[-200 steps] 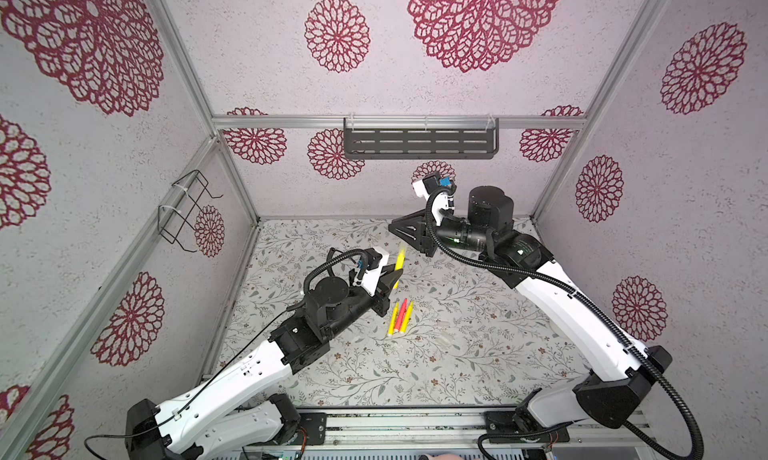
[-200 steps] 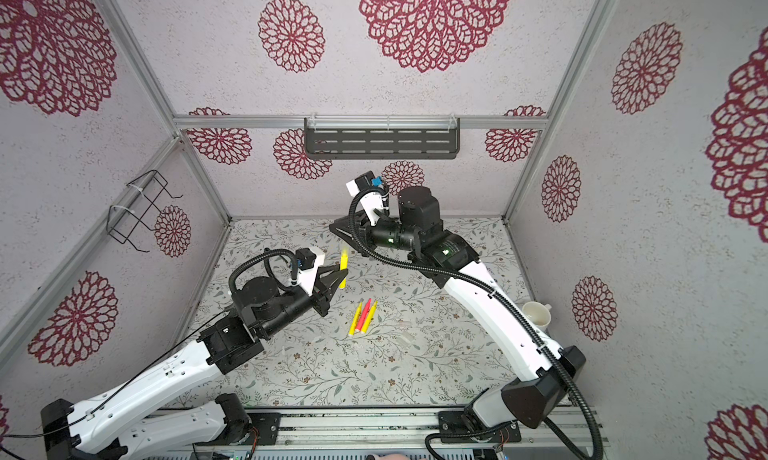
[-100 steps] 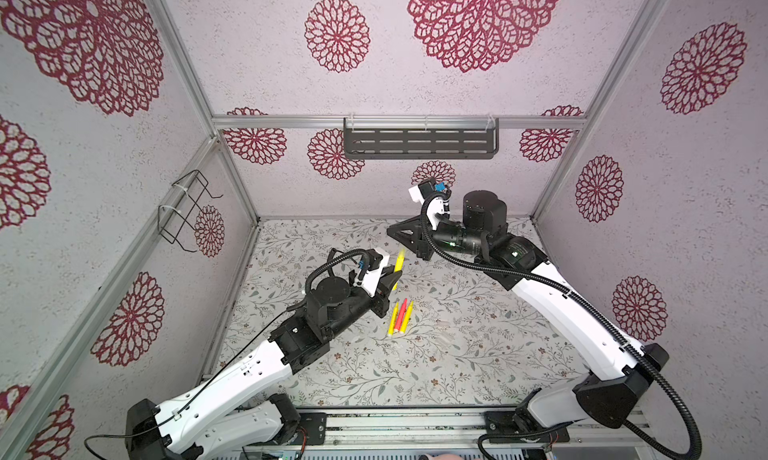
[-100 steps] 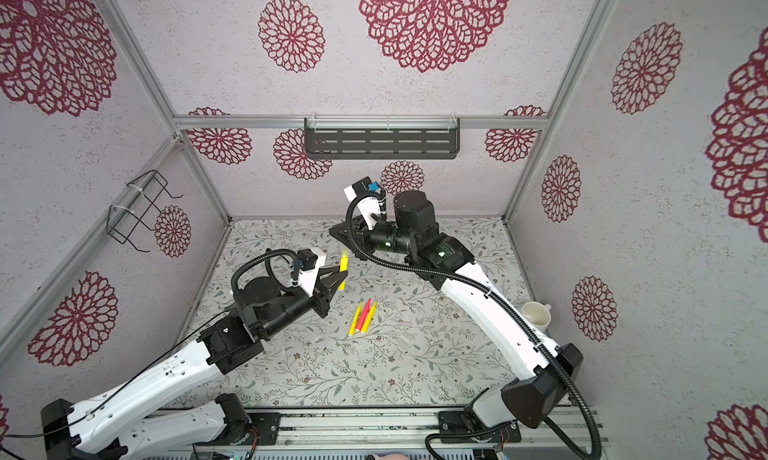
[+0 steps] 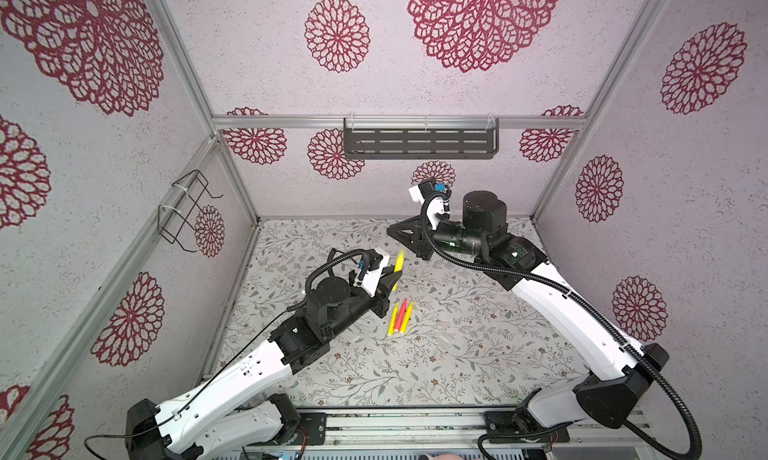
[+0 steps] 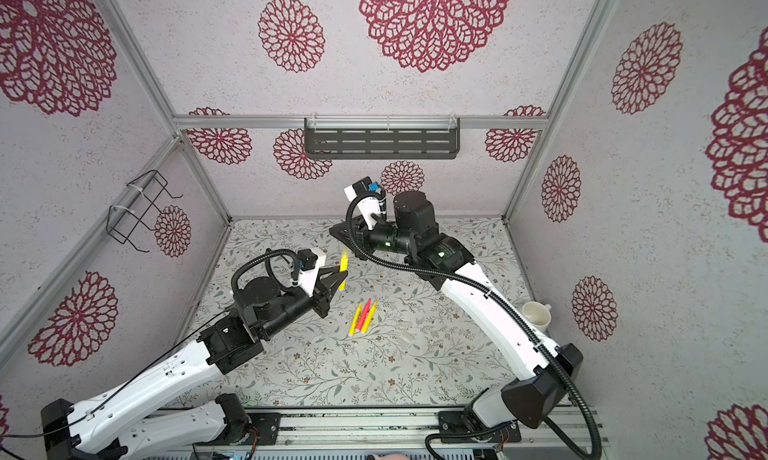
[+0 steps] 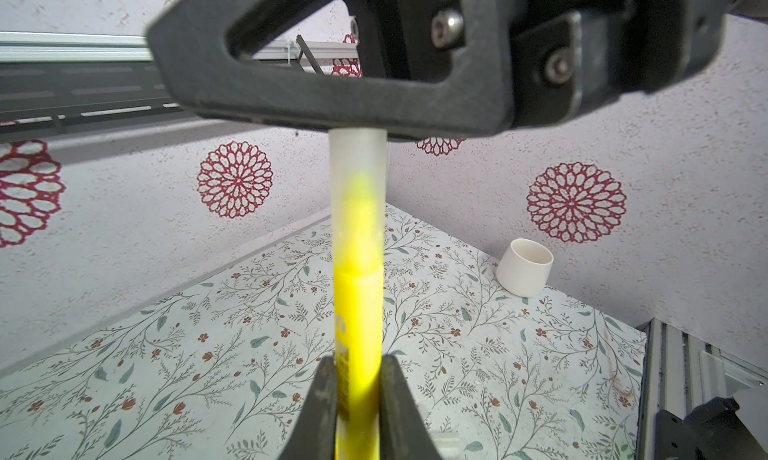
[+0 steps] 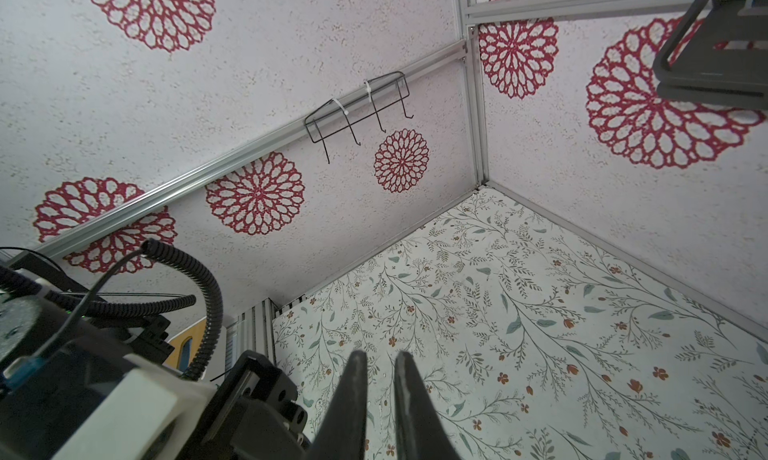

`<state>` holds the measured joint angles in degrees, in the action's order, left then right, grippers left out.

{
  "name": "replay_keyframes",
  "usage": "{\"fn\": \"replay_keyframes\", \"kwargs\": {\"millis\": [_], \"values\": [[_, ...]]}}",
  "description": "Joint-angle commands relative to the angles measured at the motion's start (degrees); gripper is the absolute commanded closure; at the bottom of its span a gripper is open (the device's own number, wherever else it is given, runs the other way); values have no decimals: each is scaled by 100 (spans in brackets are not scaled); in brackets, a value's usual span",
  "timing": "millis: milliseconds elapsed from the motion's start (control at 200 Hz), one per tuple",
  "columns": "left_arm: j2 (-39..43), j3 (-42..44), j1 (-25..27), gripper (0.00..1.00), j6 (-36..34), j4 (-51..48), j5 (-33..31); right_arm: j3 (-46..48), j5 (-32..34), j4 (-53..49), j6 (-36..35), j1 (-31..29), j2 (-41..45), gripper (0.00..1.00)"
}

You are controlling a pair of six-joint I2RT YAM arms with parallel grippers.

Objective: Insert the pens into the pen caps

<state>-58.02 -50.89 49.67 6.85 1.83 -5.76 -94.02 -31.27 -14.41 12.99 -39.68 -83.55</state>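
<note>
My left gripper (image 5: 392, 277) (image 6: 341, 276) (image 7: 358, 358) is shut on a yellow pen (image 5: 399, 265) (image 7: 359, 312) and holds it steeply, tip up. A frosted clear pen cap (image 7: 358, 167) sits over that tip. The cap's far end is hidden behind a finger of my right gripper (image 5: 390, 231) (image 6: 332, 231), which lies across it; contact cannot be told. My right gripper (image 8: 379, 354) is part open with nothing between its fingers. Two yellow pens (image 5: 392, 321) (image 5: 408, 314) and a red pen (image 5: 401, 316) lie together mid-table. Loose clear caps (image 5: 443, 323) (image 5: 448, 340) (image 7: 444, 441) lie on the table.
A white cup (image 6: 536, 312) (image 7: 524, 273) stands upright by the right wall. A dark slotted shelf (image 5: 419, 142) hangs on the back wall and a wire rack (image 5: 187, 208) on the left wall. The floral table (image 5: 457, 375) is walled on three sides.
My right gripper's jaws closed a little and its wrist shifted slightly. The left gripper and its yellow pen barely moved.
</note>
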Motion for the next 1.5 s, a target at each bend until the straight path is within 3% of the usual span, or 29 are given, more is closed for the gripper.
{"fn": "replay_keyframes", "kwargs": {"millis": [0, 470, 1496], "values": [[167, -88, 52, 100, -139, 383, -90, 106, 22, 167, 75, -121, 85, 84], [554, 19, 46, 100, -286, 878, -382, 800, 307, 342, 219, -479, 60, 87], [616, -184, 43, 100, -452, 1381, -230, 1569, 279, 818, 543, -606, 84, 89]]}}
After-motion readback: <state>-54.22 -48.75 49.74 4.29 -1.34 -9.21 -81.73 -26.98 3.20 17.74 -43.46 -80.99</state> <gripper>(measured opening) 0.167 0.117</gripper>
